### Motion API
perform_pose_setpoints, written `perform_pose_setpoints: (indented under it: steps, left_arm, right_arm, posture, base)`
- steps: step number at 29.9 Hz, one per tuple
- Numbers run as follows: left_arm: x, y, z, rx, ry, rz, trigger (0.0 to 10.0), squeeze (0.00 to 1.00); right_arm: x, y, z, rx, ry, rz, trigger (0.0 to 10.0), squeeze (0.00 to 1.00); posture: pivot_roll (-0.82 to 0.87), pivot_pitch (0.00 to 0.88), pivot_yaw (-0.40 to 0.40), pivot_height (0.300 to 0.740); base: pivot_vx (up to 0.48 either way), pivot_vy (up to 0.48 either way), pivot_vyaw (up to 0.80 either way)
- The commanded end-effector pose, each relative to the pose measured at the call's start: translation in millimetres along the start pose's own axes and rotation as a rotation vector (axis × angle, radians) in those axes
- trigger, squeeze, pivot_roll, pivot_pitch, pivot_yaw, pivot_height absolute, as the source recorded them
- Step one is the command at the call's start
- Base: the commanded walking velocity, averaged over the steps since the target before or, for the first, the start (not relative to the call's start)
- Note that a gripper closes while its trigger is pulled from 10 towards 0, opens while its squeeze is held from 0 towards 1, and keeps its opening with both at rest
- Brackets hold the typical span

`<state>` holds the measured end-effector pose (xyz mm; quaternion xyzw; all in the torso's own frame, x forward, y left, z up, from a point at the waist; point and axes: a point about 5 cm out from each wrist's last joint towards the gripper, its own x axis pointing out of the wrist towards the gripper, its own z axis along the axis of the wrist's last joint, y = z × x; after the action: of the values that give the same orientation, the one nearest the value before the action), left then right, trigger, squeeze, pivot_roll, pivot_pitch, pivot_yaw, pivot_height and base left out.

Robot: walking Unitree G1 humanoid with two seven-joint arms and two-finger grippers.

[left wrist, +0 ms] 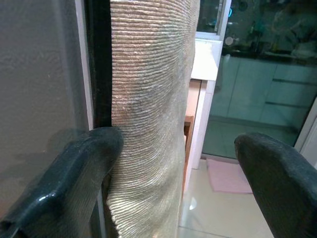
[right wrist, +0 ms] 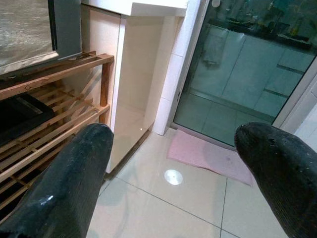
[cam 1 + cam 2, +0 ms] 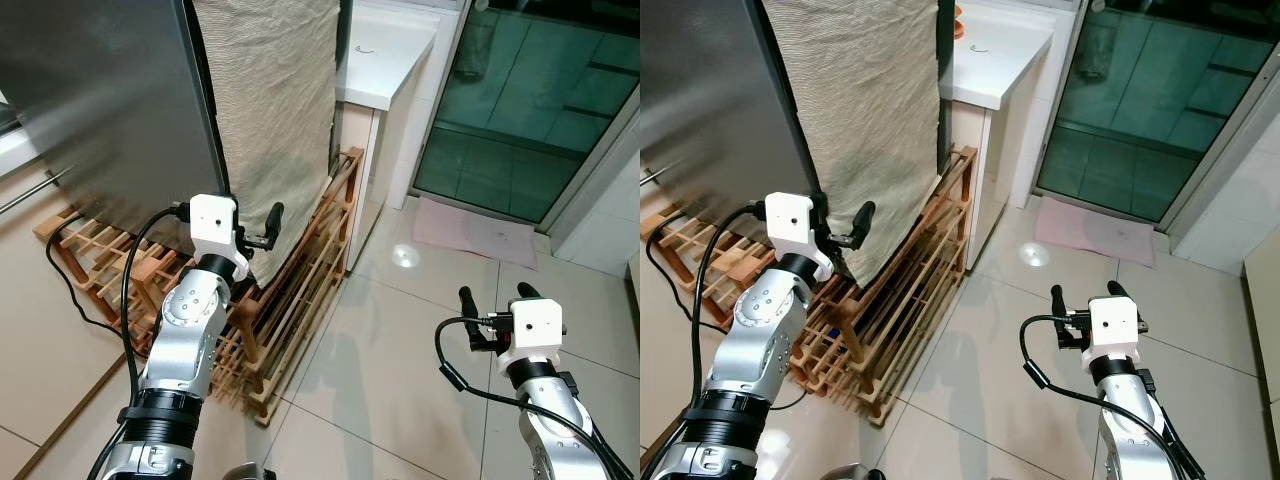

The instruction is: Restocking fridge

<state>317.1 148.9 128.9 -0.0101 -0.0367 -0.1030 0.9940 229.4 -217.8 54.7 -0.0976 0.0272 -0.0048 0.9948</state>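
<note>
Silver left arm raises its open pincer (image 3: 258,232) to the cloth-draped fridge (image 3: 110,110); right pincer (image 3: 494,296) open.

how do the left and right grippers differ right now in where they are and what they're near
The left gripper is raised at the cloth-covered fridge edge, one finger against the cloth; the right gripper sits lower over bare floor tiles, touching nothing. Both are open and empty.

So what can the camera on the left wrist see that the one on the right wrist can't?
Left wrist view: the grey fridge door and its dark edge gap, with one black finger of the open left gripper at that edge. Right wrist view: the wooden rack, and the open right gripper above floor tiles. Both share the beige cloth, white counter, pink mat and glass door.
</note>
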Motion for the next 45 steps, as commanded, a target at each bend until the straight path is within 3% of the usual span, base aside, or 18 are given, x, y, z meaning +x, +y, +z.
perform_pose_setpoints:
  steps: [1,7,20,22,28,35,39,43,45]
  left_arm:
    - [7.3,6.0,5.8,-0.038,0.001,0.056,10.0,0.00]
    - [16.2,11.7,8.9,-0.088,0.016,0.107,10.0,0.00]
    - [15.2,13.8,7.1,-0.059,0.029,0.109,10.0,0.00]
    - [-6.8,15.7,-9.8,0.010,0.089,0.068,10.0,0.00]
    - [-33.7,17.6,-13.2,0.040,0.070,0.055,10.0,0.00]
    - [-38.7,9.7,-2.6,0.053,0.004,0.052,10.0,0.00]
    - [-44.8,5.2,2.0,0.061,-0.018,0.049,10.0,0.00]
    - [-64.0,1.6,14.2,0.113,-0.075,0.029,10.0,0.00]
    - [-80.5,2.3,13.8,0.125,-0.055,0.028,10.0,0.00]
  right_arm:
    - [1.0,0.1,4.1,-0.004,-0.011,0.004,10.0,0.00]
    - [2.2,-1.2,4.4,-0.008,-0.012,0.004,10.0,0.00]
    - [2.6,-1.8,3.8,-0.010,-0.010,0.002,10.0,0.00]
    - [3.5,-1.4,2.3,-0.014,-0.007,0.008,10.0,0.00]
    - [7.4,1.6,12.4,-0.021,-0.052,0.031,10.0,0.00]
    - [11.3,9.0,23.0,-0.020,-0.095,0.053,10.0,0.00]
    - [13.4,11.6,42.2,-0.003,-0.163,0.034,10.0,0.00]
    - [0.8,12.6,63.9,-0.012,-0.229,0.038,10.0,0.00]
    - [-11.9,12.6,73.6,-0.017,-0.241,0.056,10.0,0.00]
  posture:
    - [-0.10,0.000,-0.015,0.740]
    - [-0.10,0.000,-0.015,0.740]
    - [-0.10,0.000,-0.013,0.740]
    - [-0.08,0.000,-0.016,0.740]
    - [-0.07,0.000,-0.020,0.740]
    - [-0.05,0.000,-0.025,0.740]
    - [-0.06,0.000,-0.026,0.740]
    - [-0.06,0.000,-0.029,0.740]
    - [-0.07,0.000,-0.034,0.740]
  base:
    - [0.000,0.000,0.00]
    - [0.000,0.000,0.00]
    - [0.000,0.000,0.00]
    - [0.000,0.000,0.00]
    - [0.000,0.000,0.00]
    - [0.000,0.000,0.00]
    - [0.000,0.000,0.00]
    - [0.000,0.000,0.00]
    - [0.000,0.000,0.00]
